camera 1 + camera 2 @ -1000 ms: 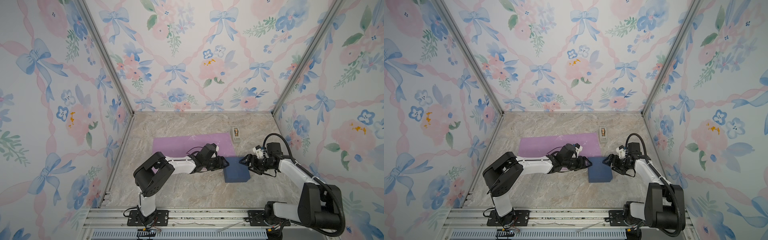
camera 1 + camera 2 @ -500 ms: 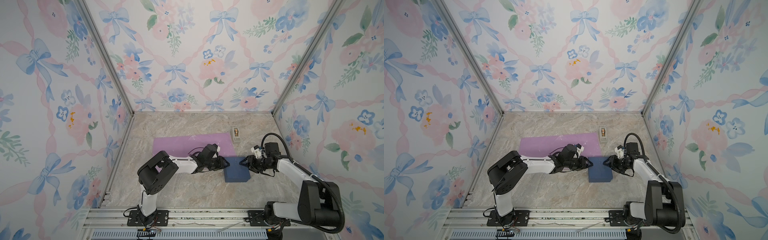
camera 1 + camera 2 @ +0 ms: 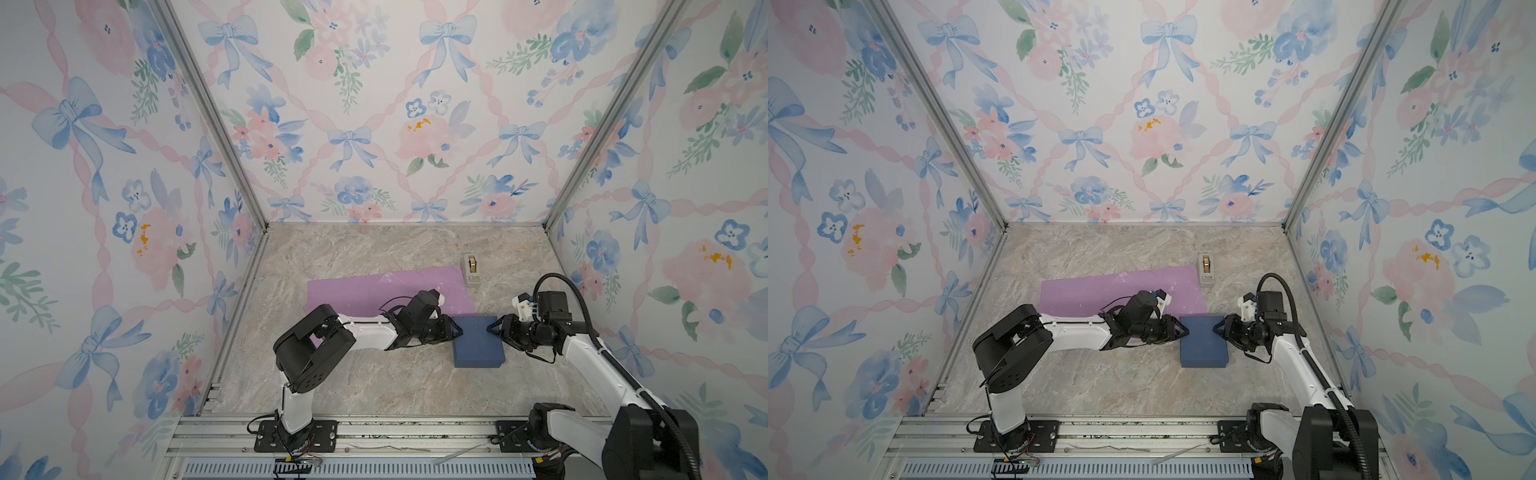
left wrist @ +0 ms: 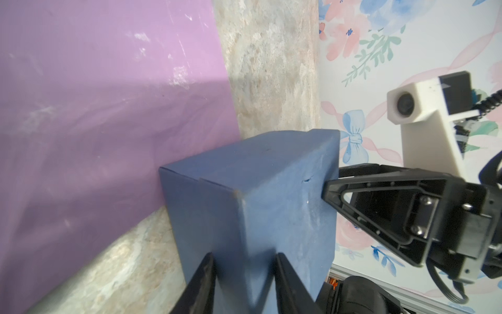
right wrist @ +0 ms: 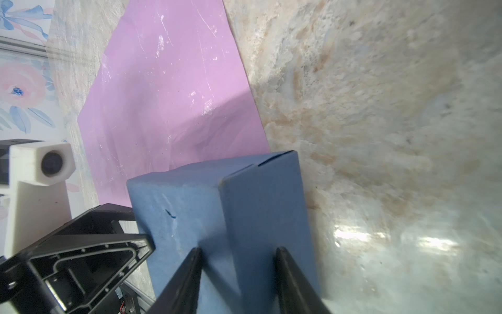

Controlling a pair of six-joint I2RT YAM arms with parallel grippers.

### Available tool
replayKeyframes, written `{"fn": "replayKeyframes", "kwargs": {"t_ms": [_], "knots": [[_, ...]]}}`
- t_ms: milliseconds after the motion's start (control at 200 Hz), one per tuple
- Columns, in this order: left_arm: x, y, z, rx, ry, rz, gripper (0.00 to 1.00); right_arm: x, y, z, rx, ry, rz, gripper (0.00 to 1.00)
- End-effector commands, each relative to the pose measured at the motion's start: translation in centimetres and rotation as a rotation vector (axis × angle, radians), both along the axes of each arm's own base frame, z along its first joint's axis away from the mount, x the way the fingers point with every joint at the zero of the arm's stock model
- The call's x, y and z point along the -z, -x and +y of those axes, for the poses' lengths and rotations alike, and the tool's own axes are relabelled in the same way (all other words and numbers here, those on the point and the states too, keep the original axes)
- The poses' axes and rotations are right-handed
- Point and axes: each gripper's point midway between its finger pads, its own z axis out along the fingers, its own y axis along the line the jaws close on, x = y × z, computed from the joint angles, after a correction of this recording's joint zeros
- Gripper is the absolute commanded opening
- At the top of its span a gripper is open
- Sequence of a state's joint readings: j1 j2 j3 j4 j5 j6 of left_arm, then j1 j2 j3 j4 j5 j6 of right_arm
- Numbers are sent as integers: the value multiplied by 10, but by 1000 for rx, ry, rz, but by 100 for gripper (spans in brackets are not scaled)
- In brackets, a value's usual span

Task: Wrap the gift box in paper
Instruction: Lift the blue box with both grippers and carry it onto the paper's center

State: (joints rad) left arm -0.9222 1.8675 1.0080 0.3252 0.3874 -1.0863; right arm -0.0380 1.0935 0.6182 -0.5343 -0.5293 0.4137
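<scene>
On the marbled grey-beige worktop [image 3: 374, 382] the flat dark navy-blue cardboard gift box [image 3: 478, 347] lies flat, far left corner just beside the near right corner of the large lilac-purple paper sheet [image 3: 365, 291]; left fingers [image 4: 202, 282] clenched on its left edge, right fingers [image 5: 187, 274] clenched on its right edge
</scene>
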Motion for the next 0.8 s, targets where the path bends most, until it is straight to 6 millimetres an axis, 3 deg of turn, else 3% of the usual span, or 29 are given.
{"fn": "replayKeyframes", "kwargs": {"t_ms": [0, 470, 795], "knots": [[-30, 15, -13, 58, 64, -5, 37, -10, 12, 15, -15, -74, 22, 45], [-67, 16, -9, 55, 134, -30, 36, -38, 12, 34, -12, -91, -15, 44], [-85, 5, 23, -12, 157, -52, 35, -60, 2, 57, -23, -72, -51, 44]]}}
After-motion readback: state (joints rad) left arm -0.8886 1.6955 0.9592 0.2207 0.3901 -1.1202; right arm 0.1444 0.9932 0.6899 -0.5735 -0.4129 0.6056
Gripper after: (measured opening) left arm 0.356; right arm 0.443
